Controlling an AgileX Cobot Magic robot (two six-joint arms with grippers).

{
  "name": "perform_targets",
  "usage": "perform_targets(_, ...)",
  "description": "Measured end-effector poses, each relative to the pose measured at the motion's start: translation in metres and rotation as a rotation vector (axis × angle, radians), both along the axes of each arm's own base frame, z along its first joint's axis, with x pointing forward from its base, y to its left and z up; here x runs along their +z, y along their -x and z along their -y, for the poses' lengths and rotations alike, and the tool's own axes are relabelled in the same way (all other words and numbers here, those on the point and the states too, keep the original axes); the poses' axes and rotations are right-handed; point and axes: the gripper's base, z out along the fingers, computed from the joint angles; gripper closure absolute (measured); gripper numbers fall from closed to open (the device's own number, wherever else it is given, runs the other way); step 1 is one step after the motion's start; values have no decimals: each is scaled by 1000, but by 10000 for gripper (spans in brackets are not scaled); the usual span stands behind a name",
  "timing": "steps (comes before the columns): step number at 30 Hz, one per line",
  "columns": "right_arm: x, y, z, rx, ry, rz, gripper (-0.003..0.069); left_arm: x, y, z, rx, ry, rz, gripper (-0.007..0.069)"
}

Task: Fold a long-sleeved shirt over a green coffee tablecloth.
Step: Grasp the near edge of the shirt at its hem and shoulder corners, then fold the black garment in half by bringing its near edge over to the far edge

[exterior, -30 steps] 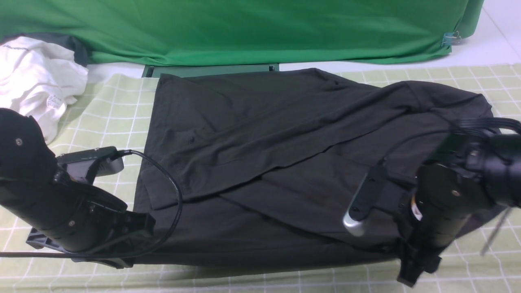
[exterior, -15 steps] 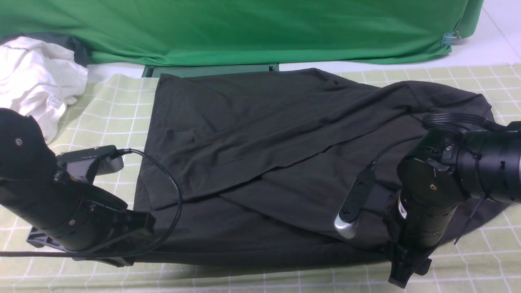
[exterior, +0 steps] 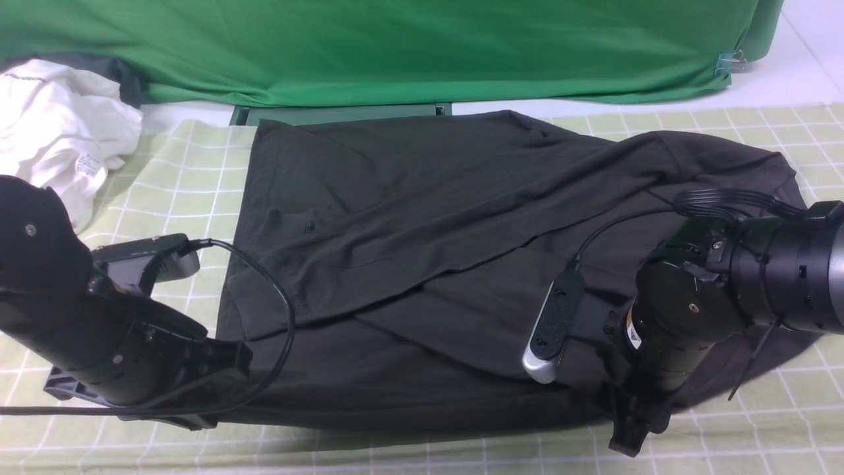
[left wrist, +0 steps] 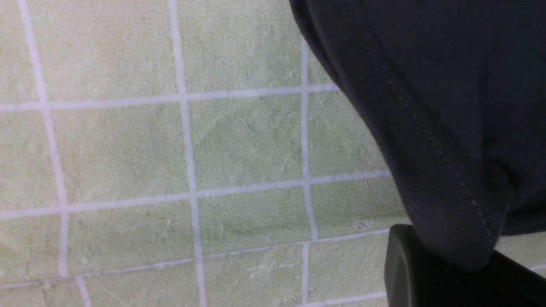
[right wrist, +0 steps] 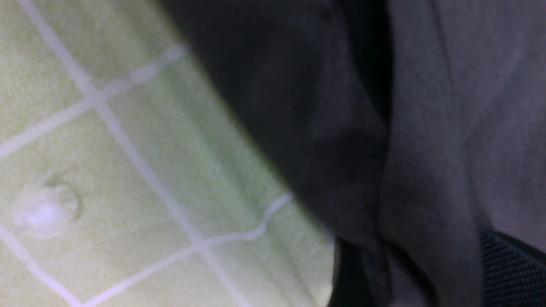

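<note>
The long-sleeved shirt point(exterior: 422, 251), dark charcoal, lies spread across the green coffee tablecloth point(exterior: 165, 191), one layer folded diagonally over its middle. My left gripper point(exterior: 221, 396) sits low at the shirt's near left corner, shut on the hem point(left wrist: 448, 204). In the left wrist view the stitched hem runs down into the jaws point(left wrist: 448, 273), above the gridded cloth point(left wrist: 170, 149). My right gripper point(exterior: 630, 432) is at the near right edge, pointing down. Its fingers stand apart with a raised fold of shirt point(right wrist: 418, 221) between them, next to the cloth point(right wrist: 128, 170).
A crumpled white garment point(exterior: 59, 125) lies at the far left. Bright green fabric point(exterior: 395, 46) hangs across the back, clipped point(exterior: 728, 64) at its right end, with a dark green board point(exterior: 343, 113) below it. A small white lump point(right wrist: 40, 211) sits on the cloth.
My right arm has swung left and dropped toward the shirt's near right edge. The left arm and the shirt's left side have stayed put.
</note>
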Motion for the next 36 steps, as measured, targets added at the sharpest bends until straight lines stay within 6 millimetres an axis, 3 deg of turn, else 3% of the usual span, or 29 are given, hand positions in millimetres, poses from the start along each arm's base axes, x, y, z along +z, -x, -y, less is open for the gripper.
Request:
perform_targets(2,0,-1,0,1,-5,6,326,0,0,0,0,0,0,601)
perform_targets(6,0,-1,-1,1,-7,8,519,0,-1,0,18,3,8,601)
perform_targets(9,0,1,-1,3,-2,3,607,0,-2,0,35,8,17,601)
perform_targets(17,10,25,-12,-47,26,-51,614,14,9,-2,18,-2,33,601)
perform_targets(23,16,72,-19,-81,54,-115,614,21,36,-2,8,21,-11,601)
perform_targets(30,29,104,1,-150,35,-151,614,18,68,-1,21,66,-28,601)
perform_targets(36,31,106,10,-193,11,-149,614,24,67,3,63,133,45,601)
